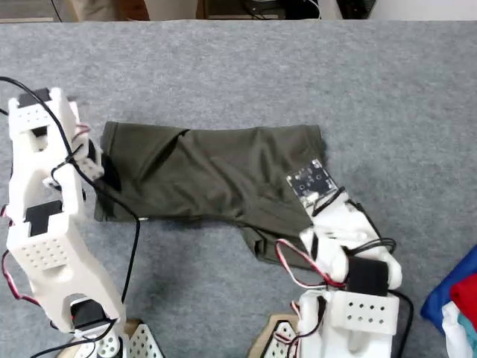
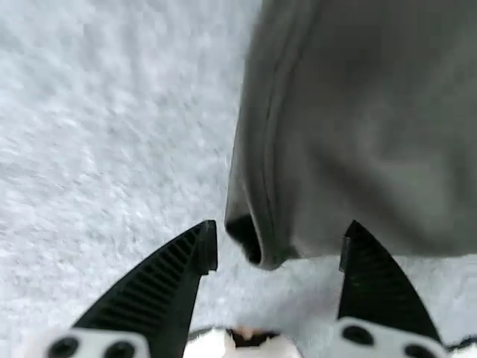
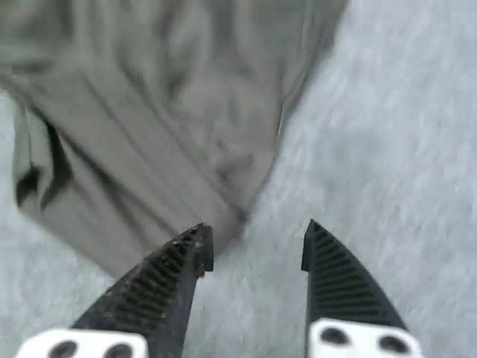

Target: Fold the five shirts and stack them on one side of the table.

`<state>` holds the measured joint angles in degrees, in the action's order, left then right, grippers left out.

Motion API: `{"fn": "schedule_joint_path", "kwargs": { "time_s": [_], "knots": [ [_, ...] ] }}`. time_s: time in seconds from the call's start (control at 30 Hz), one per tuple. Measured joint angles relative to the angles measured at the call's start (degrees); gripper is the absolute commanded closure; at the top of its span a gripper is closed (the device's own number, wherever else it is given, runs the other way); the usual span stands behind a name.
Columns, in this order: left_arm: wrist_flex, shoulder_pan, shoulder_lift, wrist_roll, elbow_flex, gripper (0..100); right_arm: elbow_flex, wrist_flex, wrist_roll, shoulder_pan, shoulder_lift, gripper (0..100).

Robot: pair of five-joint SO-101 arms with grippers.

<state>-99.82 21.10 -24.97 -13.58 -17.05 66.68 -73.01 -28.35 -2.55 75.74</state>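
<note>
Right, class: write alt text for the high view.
An olive shirt lies spread on a grey table, the left arm at one end, the right arm at its near edge. Bright clothes sit at the table's edge.

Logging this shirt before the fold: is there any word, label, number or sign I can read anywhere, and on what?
None can be read.
The olive shirt shows no print or tag.
The small circuit board on the right arm carries pale specks, too small to read.
</note>
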Motion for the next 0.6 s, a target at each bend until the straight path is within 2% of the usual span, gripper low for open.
{"fn": "schedule_joint_path", "kwargs": {
  "time_s": [0.03,0.13,0.2,0.3,0.43,0.6],
  "knots": [
    [0.0,0.0,0.0,1.4,-2.1,73,0.0,2.0,2.1,1.8,0.0,98.8],
    [0.0,-2.4,0.0,7.5,-6.8,79,0.0,9.2,7.5,7.7,-2.2,97.3],
    [0.0,-5.2,0.0,9.8,-9.0,86,0.0,13.6,9.8,11.9,-5.5,97.3],
    [0.0,-9.3,0.0,11.5,-10.5,98,0.0,21.0,15.7,14.0,-12.1,97.3],
    [1.1,-11.6,-1.8,14.1,-10.6,98,-2.5,29.1,20.7,14.6,-24.4,99.3],
    [9.9,-10.0,-7.7,20.3,-10.6,98,-13.5,30.6,26.3,14.7,-43.3,99.3]
  ]
}}
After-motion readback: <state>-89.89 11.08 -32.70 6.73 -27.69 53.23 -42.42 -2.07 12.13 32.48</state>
